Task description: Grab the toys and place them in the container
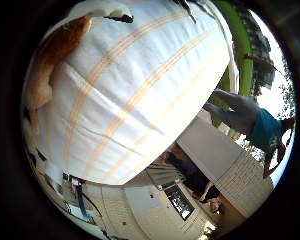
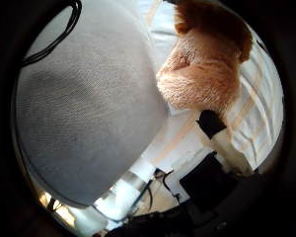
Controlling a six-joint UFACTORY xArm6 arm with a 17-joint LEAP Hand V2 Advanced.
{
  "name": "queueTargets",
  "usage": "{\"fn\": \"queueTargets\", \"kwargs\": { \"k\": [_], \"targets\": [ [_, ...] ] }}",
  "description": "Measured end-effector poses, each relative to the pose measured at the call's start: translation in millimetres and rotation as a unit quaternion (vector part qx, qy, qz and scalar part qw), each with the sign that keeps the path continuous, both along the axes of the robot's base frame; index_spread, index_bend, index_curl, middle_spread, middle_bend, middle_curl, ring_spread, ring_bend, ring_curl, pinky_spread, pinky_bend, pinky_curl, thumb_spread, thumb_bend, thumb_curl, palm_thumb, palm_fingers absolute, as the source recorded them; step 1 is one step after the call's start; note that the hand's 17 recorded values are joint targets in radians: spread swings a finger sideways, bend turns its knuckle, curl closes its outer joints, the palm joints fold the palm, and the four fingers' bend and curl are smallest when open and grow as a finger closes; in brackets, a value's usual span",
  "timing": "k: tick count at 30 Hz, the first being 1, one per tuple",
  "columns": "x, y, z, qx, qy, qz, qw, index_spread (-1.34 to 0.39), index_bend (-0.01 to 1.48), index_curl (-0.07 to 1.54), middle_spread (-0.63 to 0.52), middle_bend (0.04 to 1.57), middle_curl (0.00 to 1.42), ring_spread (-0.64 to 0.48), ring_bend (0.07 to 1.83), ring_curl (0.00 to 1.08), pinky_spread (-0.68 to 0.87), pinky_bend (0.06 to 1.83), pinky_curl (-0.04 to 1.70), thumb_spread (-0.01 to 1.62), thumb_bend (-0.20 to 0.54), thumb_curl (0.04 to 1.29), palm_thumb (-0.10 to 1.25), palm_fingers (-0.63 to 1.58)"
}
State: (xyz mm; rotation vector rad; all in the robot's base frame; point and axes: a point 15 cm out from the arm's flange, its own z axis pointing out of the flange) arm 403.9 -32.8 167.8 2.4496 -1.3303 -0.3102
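and we're right down over the cloth [image 1: 140, 95] now, white with pale orange stripes, spread across the table and filling most of the little finger side view. at its edge there's the plush toy [image 2: 207, 69], tan and brown, fluffy, lying on that striped cloth. the thumb side view has it large and near, so the palm is close to it.

beside the toy on the same cloth sits the container [image 2: 84, 108], a big grey fabric one with a woven texture and a rounded side, taking up more than half of the thumb side view. the toy lies just beside it and outside it, with a strip of cloth showing between the two.

the hand [image 2: 212, 143] shows only in part: a black tip on a white segment reaching in just next to the toy, and darker body parts behind it. that fingertip is at the toy's furry edge, but whether it actually touches i can't tell. whether the fingers are spread or curled, i can't tell either.

beyond the table edge, a pale building wall [image 1: 210, 150] and some greenery show.
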Motion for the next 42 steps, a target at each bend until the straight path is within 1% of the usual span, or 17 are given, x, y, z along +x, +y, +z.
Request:
{"fn": "queueTargets", "kwargs": {
  "k": [4,7,8,9,10,11,13,15,17,18,19,22,25,29,32,36,42],
  "targets": [
    [-1.8,-3.3,-13.4,-0.016,0.014,0.003,1.0,-0.31,0.26,0.31,-0.01,0.17,0.31,0.24,0.26,0.3,0.39,0.47,0.21,1.08,-0.027,0.43,0.84,0.08],
    [0.7,-5.1,-11.5,-0.015,0.007,0.003,1.0,-0.27,0.3,0.32,-0.03,0.23,0.33,0.23,0.33,0.3,0.39,0.42,0.18,1.08,-0.025,0.43,0.85,0.37],
    [0.8,-5.6,-10.5,-0.015,0.006,0.002,1.0,-0.27,0.29,0.31,-0.05,0.28,0.34,0.22,0.41,0.31,0.4,0.43,0.17,1.08,-0.025,0.43,0.85,0.57],
    [0.0,-6.1,-10.2,-0.014,0.006,0.001,1.0,-0.3,0.27,0.31,-0.07,0.37,0.38,0.19,0.49,0.33,0.38,0.45,0.16,1.08,-0.026,0.43,0.85,0.79],
    [-3.9,-6.3,-12.9,-0.014,0.011,0.002,1.0,-0.33,0.21,0.3,-0.09,0.47,0.42,0.17,0.61,0.37,0.38,0.49,0.17,1.08,-0.023,0.43,0.86,0.96],
    [-7.6,-6.9,-15.3,-0.014,0.015,0.002,1.0,-0.34,0.18,0.29,-0.1,0.5,0.43,0.16,0.65,0.38,0.37,0.5,0.17,1.08,-0.023,0.43,0.86,1.0],
    [-10.1,-9.3,-16.2,-0.013,0.019,0.002,1.0,-0.4,0.11,0.28,-0.13,0.68,0.52,0.13,0.91,0.5,0.37,0.54,0.19,1.08,-0.023,0.43,0.87,1.11],
    [-11.1,-12.8,-12.9,-0.013,0.018,-0.002,1.0,-0.44,0.12,0.26,-0.15,0.79,0.59,0.1,1.03,0.57,0.38,0.62,0.22,1.07,-0.021,0.44,0.88,1.11],
    [-11.2,-20.3,-4.3,-0.012,0.008,-0.012,1.0,-0.52,0.18,0.25,-0.18,0.89,0.67,0.04,1.15,0.64,0.37,0.84,0.29,1.06,-0.007,0.46,0.93,1.13],
    [-11.3,-24.2,0.5,-0.012,0.003,-0.017,1.0,-0.54,0.2,0.25,-0.18,0.91,0.68,0.04,1.16,0.65,0.37,0.88,0.31,1.06,-0.005,0.47,0.94,1.14],
    [-12.9,-30.1,7.3,-0.011,-0.005,-0.026,1.0,-0.59,0.26,0.27,-0.19,0.95,0.72,0.01,1.19,0.68,0.35,1.02,0.36,1.07,0.003,0.49,0.98,1.15],
    [-20.4,-49.9,29.6,-0.011,-0.024,-0.055,0.998,-0.66,0.36,0.3,-0.21,1.0,0.78,-0.02,1.23,0.72,0.32,1.2,0.44,1.08,0.004,0.52,1.02,1.12],
    [-36.3,-63.4,55.9,-0.014,-0.028,-0.079,0.996,-0.73,0.44,0.34,-0.22,1.04,0.84,-0.05,1.27,0.75,0.28,1.32,0.51,1.1,-0.003,0.55,1.03,1.07],
    [-67.2,-76.2,94.1,-0.012,-0.021,-0.098,0.995,-0.8,0.53,0.4,-0.23,1.08,0.9,-0.07,1.32,0.78,0.24,1.42,0.6,1.12,-0.011,0.59,1.02,1.0],
    [-81.5,-79.5,126.6,-0.003,-0.044,-0.103,0.994,-0.85,0.59,0.47,-0.24,1.11,0.95,-0.09,1.35,0.8,0.21,1.49,0.65,1.13,-0.016,0.61,1.0,0.95],
    [-88.8,-72.0,154.1,0.013,-0.078,-0.097,0.992,-0.9,0.64,0.55,-0.24,1.15,1.0,-0.1,1.4,0.83,0.18,1.54,0.71,1.14,-0.014,0.64,0.99,0.89],
    [-94.4,-63.1,164.8,0.017,-0.086,-0.087,0.992,-0.95,0.69,0.7,-0.25,1.21,1.05,-0.11,1.47,0.85,0.15,1.58,0.77,1.15,-0.017,0.67,0.97,0.8]
  ]
}}
